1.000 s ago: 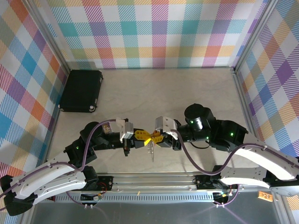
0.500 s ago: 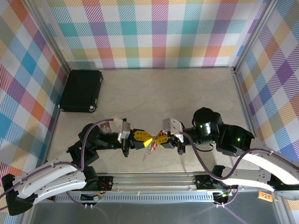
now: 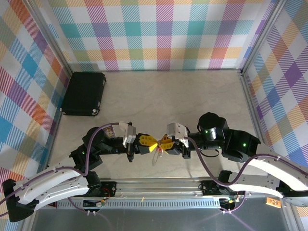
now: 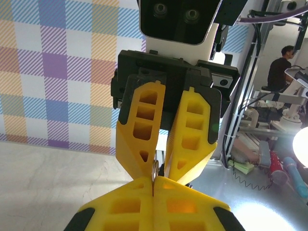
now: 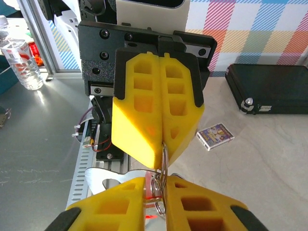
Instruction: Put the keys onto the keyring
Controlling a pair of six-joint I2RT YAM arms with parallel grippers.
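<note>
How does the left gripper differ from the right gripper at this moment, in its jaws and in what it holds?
The left gripper has its fingers pressed flat together; the right gripper shows a narrow gap. The left gripper pinches the keyring by its loop; the right gripper has that loop and something red, perhaps the key, in its gap, but its grip is unclear. Both have yellow fingers and meet tip to tip.

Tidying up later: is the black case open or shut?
Shut: the black case lies flat, lid down, and the right wrist view shows its halves closed together.
</note>
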